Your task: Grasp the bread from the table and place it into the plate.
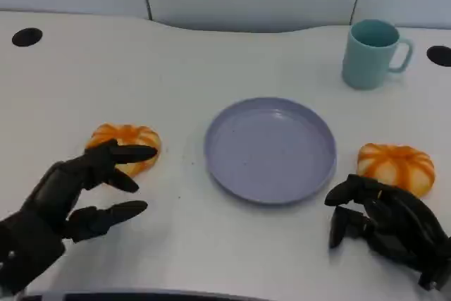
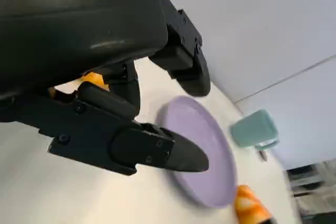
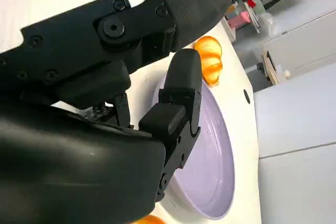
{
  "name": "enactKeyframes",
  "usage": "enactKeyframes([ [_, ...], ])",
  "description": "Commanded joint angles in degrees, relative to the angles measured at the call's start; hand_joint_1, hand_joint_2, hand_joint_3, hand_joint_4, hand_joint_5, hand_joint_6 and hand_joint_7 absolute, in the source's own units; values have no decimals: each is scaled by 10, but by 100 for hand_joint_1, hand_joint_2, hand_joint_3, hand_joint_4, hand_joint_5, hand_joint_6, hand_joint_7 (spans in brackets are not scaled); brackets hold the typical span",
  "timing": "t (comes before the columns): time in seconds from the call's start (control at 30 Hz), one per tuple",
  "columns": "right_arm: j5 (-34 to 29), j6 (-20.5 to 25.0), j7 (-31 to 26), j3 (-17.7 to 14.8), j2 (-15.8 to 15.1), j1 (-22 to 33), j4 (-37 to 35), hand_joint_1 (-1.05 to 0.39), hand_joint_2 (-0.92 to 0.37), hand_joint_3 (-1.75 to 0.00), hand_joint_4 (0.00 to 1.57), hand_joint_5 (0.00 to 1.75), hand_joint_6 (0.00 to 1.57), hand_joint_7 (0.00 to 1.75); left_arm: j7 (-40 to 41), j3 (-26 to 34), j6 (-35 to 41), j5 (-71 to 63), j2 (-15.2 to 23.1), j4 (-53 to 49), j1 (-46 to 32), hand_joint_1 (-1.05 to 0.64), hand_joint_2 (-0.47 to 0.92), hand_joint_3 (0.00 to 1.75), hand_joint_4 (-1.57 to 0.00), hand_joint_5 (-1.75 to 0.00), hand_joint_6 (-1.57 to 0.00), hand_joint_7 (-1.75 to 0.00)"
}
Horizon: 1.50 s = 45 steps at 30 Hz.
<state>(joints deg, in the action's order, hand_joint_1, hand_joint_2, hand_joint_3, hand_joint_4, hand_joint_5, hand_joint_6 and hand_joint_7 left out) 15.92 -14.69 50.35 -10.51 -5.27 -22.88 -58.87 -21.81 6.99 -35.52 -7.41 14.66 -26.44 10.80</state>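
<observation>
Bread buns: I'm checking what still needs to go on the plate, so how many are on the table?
2. One bread bun lies left of the purple plate, at the left hand's fingertips. The other bread bun lies right of the plate, just beyond the right hand. Neither is on the plate.

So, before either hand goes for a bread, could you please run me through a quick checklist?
1. Plate bare and ready: ok, nothing lies in it.
2. Left hand free: ok, fingers apart, holding nothing.
3. Left hand lined up: not yet, its fingers point past the left bread; whether they touch it, cannot tell.
4. Right hand free: ok, fingers curled in, nothing in them.
5. Right bread within reach: ok, it lies just beyond the right hand.
6. Mug out of the way: ok, it stands upright behind the plate, apart from both breads.
</observation>
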Motion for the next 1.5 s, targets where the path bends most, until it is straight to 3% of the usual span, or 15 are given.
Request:
enactKeyframes([
  [0.03, -9, 17, -9, 6, -2, 21, -6, -54, -92, -9, 56, 160, 76, 97, 77, -33, -9, -122, 61, 16, 26, -79, 92, 16, -6, -103, -40, -18],
  [0.23, -3, 21, 2, 5, -1, 25, 0, -53, -92, -10, 57, 161, 76, 97, 178, -94, 30, -294, 124, 29, 61, -82, 92, 7, 0, -64, -32, -6],
  [0.57, -1, 33, 3, 6, -4, 32, 10, -52, -92, -10, 55, 163, 74, 99, 264, -198, 123, -453, 172, 6, 138, -84, 91, 5, -1, -34, -23, 0],
  [0.93, 0, 27, 2, 8, -6, 38, 19, -52, -92, -12, 58, 158, 76, 97, 270, -261, 136, -428, 150, -147, 249, -83, 92, 6, -5, -28, -22, 0],
  [1.5, 9, 32, 0, 8, -5, 44, 19, -54, -92, -9, 59, 155, 76, 95, 264, -342, 191, -397, 58, -387, 380, -77, 89, 0, -7, -28, -27, -2],
])
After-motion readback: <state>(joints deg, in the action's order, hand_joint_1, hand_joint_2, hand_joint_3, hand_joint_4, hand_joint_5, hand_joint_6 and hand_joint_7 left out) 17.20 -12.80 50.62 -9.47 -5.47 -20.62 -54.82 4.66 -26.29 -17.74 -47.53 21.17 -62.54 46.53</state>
